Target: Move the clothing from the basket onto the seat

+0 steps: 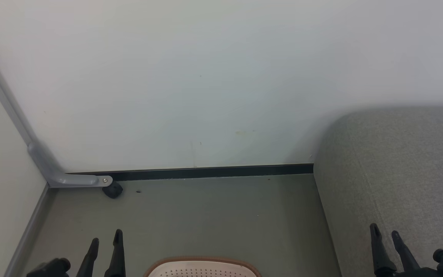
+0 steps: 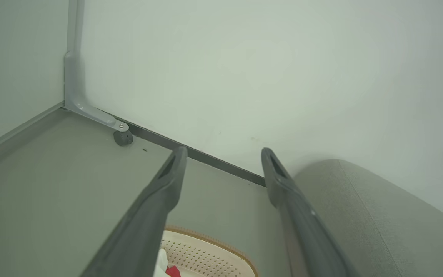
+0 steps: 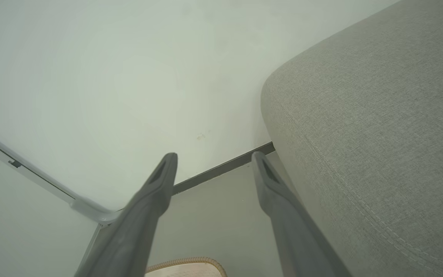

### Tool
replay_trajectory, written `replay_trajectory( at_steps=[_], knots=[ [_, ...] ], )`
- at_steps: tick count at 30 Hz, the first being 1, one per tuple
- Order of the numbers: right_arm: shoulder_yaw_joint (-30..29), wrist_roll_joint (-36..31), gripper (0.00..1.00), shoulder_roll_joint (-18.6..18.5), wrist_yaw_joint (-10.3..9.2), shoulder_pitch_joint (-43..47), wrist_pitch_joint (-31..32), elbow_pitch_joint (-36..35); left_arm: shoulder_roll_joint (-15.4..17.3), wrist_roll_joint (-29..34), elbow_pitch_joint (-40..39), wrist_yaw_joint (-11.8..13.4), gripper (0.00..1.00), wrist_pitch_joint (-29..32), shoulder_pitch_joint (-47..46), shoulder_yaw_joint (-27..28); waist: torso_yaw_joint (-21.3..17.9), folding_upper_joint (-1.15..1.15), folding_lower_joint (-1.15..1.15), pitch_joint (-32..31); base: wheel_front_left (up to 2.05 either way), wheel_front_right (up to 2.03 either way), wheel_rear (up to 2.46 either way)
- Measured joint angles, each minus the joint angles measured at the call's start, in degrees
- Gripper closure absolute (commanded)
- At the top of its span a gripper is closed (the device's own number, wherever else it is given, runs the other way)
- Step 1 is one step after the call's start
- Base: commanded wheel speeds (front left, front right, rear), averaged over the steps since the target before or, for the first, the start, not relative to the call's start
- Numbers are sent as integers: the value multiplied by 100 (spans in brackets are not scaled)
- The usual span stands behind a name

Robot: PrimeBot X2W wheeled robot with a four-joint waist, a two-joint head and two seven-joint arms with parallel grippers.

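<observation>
— Where are we seeing the basket (image 1: 190, 270)?
— Near us, mostly cut off, with red clothing (image 2: 172, 271) barely showing inside. The sofa (image 1: 398, 161) is sitting right. We're holding the left gripper (image 1: 107, 236) and right gripper (image 1: 384, 230) wide, empty.

White wall (image 1: 206, 77), dark skirting (image 1: 206, 172), grey bracket (image 1: 71, 179) with black caster (image 1: 112, 190)

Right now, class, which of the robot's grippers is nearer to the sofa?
Right. The right gripper hovers at the edge of the sofa; the left gripper hangs over the floor to the left of the basket.
</observation>
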Motion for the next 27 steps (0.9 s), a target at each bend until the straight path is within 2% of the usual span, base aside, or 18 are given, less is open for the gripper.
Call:
replay_trajectory(
  at_steps=[27],
  knots=[
    [658, -1846, 0, -297, -364, 12, -575, -31, -16, 2018, 442, 457, 0, -571, 12, -264, 15, 0, 0, -106, 0, 0, 0]
  ],
)
